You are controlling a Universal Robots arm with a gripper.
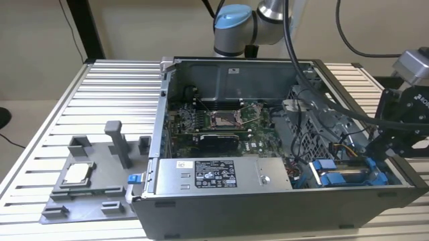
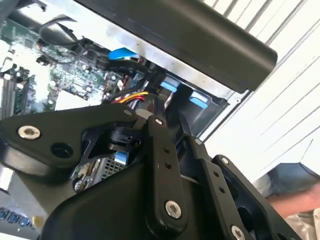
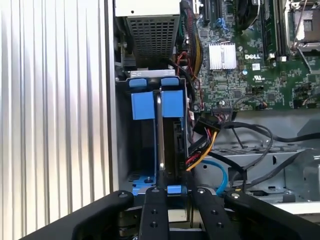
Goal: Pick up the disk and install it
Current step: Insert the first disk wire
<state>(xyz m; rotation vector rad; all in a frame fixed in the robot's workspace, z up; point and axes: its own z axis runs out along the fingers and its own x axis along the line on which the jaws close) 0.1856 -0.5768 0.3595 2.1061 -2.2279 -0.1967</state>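
The disk (image 3: pixel 160 135) stands on edge in the drive bay at the open case's corner, its thin silver edge between the bright blue plates of its carrier (image 3: pixel 172 104). In the first wrist view my gripper (image 3: pixel 172 192) sits at the disk's near end, open, with a small blue tab of the carrier between the black fingers (image 3: pixel 152 210). In the exterior view the gripper (image 1: pixel 385 150) hangs over the case's right end, just above the blue carrier (image 1: pixel 342 173).
Red, yellow and black power wires (image 3: pixel 200 145) and a blue cable (image 3: pixel 220 172) run right beside the bay. The grey power-supply box (image 1: pixel 214 175) lies along the case's front wall. On the exterior view's left stands a grey fixture tray (image 1: pixel 100 201) with a small silver chip (image 1: pixel 77 173).
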